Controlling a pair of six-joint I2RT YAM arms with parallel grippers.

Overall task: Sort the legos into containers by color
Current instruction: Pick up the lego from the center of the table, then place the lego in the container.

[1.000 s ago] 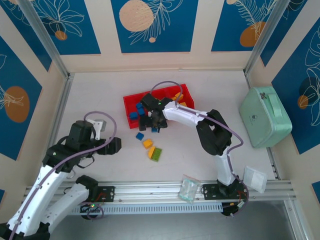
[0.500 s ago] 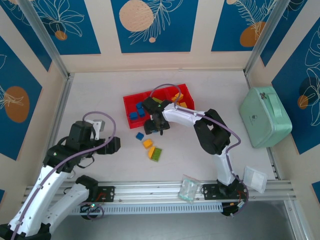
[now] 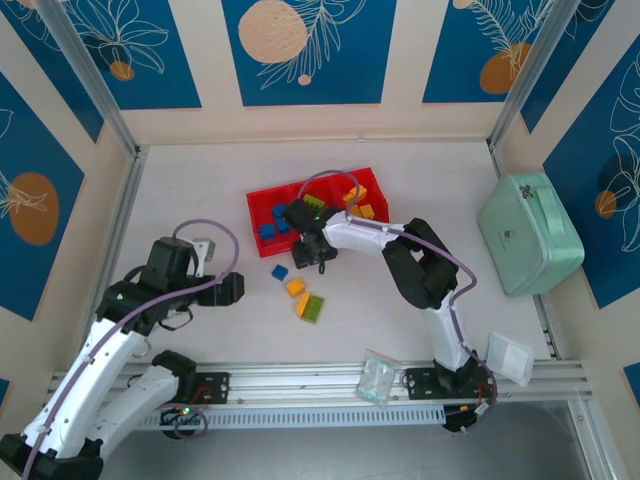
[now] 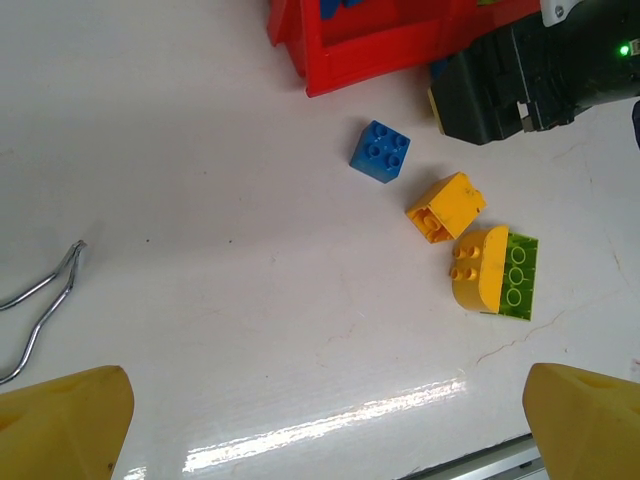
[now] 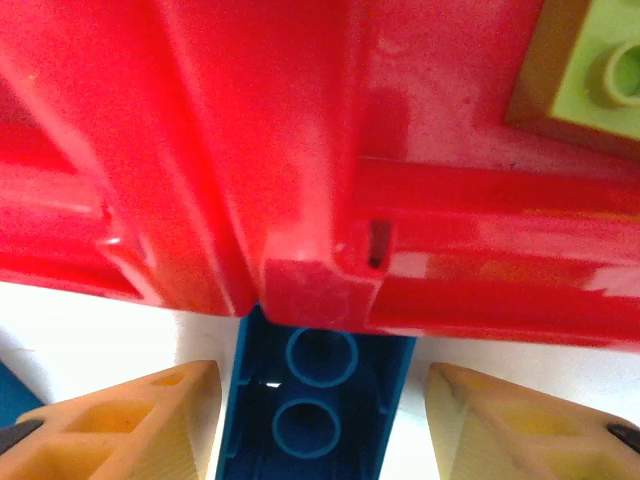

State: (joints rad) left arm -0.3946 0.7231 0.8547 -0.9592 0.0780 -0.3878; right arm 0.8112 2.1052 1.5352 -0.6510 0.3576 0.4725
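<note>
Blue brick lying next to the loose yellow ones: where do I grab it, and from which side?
Probably from straight above: pinch the blue brick across two opposite flat side walls. It sits studs-up and turned diagonally in the left wrist view, so rotate the jaws to match. The yellow brick lies apart.

Outside the one red tray [image 4: 370,70], on the desk [image 4: 200,250]: two blue bricks [image 4: 380,151], two yellow bricks [image 4: 446,207], one green brick [image 4: 517,276]. Tray compartments: three. One mint case [image 3: 530,232].
</note>
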